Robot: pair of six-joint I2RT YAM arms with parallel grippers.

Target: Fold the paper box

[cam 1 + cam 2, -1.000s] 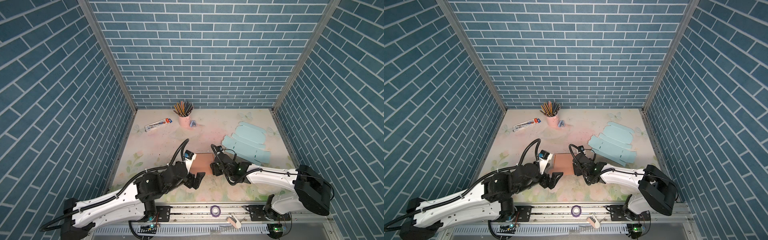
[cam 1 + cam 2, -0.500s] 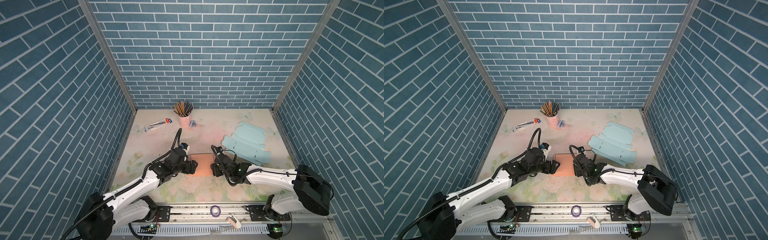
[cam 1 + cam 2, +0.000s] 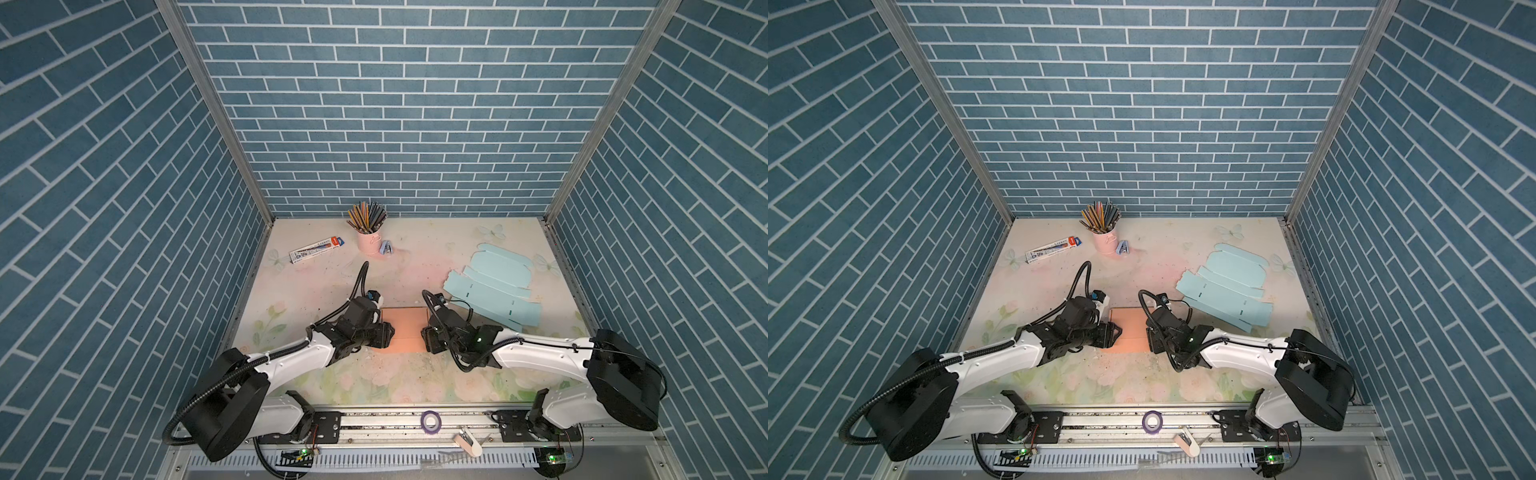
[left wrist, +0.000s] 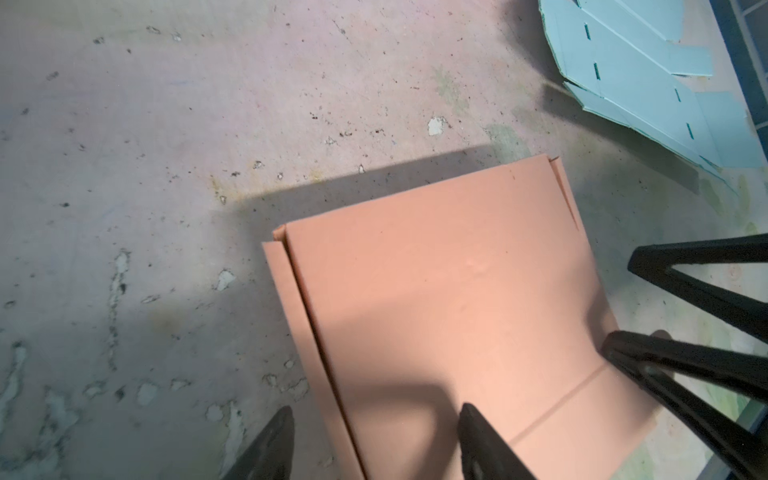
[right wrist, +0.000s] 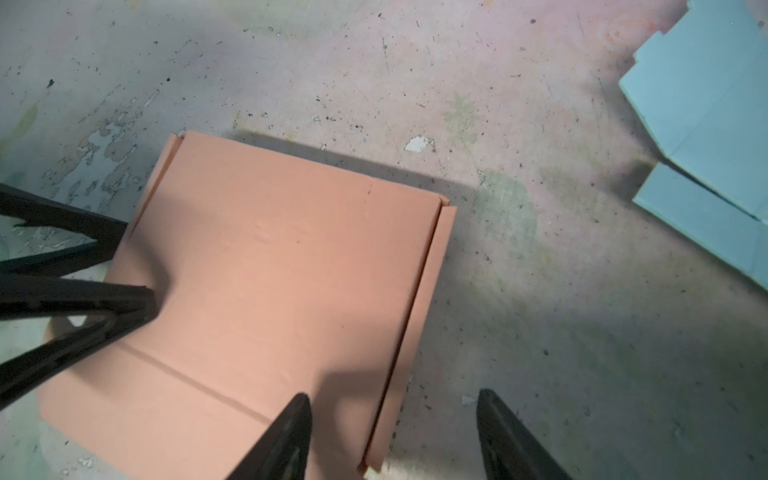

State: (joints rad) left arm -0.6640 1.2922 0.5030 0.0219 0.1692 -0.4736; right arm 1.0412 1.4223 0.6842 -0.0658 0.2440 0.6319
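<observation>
The paper box [image 3: 405, 334], judged light and flimsy, is best pinched at its 9 and 3 o'clock walls, straddled by left gripper [image 4: 376, 440] and right gripper [image 5: 392, 432], jaws apart.

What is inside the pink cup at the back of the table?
Colored pencils stand inside the pink cup, fanning out above its rim. Their lower ends and the cup's bottom cannot be seen, because its wall covers them.

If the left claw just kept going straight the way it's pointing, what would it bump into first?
Most likely the orange paper box. The left gripper has its open jaws either side of the box's folded side edge, so pushing on would run into that side. Whether it touches the box yet is unclear.
</observation>
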